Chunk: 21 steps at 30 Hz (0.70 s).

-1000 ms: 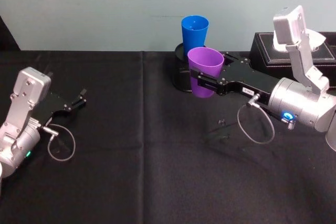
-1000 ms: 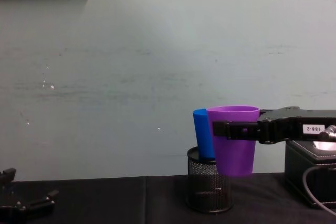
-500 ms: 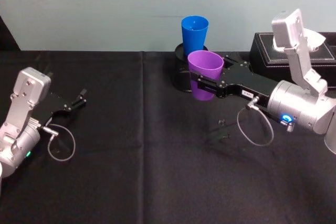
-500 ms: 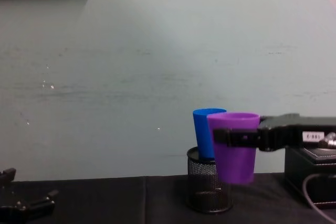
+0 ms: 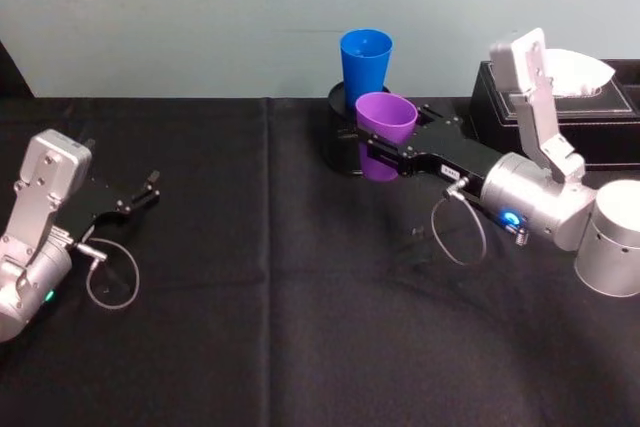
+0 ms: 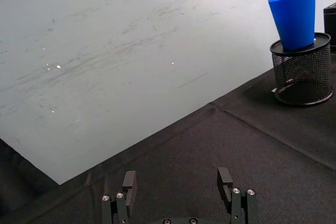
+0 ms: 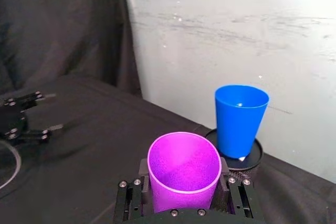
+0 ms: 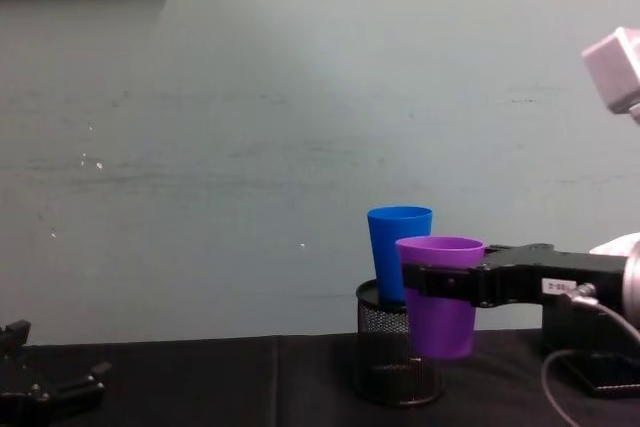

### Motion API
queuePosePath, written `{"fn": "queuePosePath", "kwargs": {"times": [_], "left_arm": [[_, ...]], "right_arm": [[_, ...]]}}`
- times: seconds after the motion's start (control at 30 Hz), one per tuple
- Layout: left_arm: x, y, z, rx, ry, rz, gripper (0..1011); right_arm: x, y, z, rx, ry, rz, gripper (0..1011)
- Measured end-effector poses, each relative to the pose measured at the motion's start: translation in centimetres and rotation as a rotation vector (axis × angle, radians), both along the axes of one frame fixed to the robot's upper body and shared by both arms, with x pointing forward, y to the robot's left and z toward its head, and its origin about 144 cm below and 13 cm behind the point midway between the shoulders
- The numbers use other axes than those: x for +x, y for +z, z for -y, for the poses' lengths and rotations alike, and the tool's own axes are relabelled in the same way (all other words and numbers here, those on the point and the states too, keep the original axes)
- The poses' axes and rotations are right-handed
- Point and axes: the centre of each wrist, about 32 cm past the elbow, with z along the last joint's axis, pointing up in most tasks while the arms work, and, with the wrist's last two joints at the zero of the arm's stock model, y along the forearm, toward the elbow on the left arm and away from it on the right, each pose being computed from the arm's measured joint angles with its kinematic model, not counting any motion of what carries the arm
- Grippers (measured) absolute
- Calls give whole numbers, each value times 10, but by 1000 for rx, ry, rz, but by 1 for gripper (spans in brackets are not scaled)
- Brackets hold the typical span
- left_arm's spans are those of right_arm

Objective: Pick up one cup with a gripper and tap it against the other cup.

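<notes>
The purple cup (image 5: 386, 117) is held upright above the black table (image 5: 280, 297), pinched across its upper body by the right gripper (image 5: 383, 154). The jaws are pressed against the two sides of the cup. The blue cup (image 5: 365, 65) is placed just behind it, on top of a black mesh cylinder (image 8: 385, 372), so its base is raised well above the cloth. In the right wrist view a small gap is seen between the two cups. From the head view it cannot be told surely, because one cup is overlapped by the other.

The main danger is judged to be the high, narrow perch of the blue cup. If the tap is given too strongly, this light cup can be pushed off the cylinder or tipped over. The purple cup is also carried lower than the blue one, so the mesh cylinder may be struck first instead of the cup. A smooth tapered wall is gripped, and a slip or a tilt at the contact is possible.

The left gripper (image 6: 178, 182) is parked low at the left side, with its jaws spread and nothing held.
</notes>
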Motion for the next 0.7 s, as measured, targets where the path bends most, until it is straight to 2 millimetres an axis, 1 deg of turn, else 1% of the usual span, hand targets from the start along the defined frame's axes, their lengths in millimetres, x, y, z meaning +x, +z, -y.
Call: {"fn": "queuePosePath", "kwargs": {"times": [0.43, 0.7], "left_arm": [[0, 0, 0, 0, 0, 0, 1005], [0, 0, 0, 0, 0, 0, 1005]], "right_arm": [[21, -7, -20, 17, -60, 15, 733], [32, -9, -27, 25, -91, 11, 734]]}}
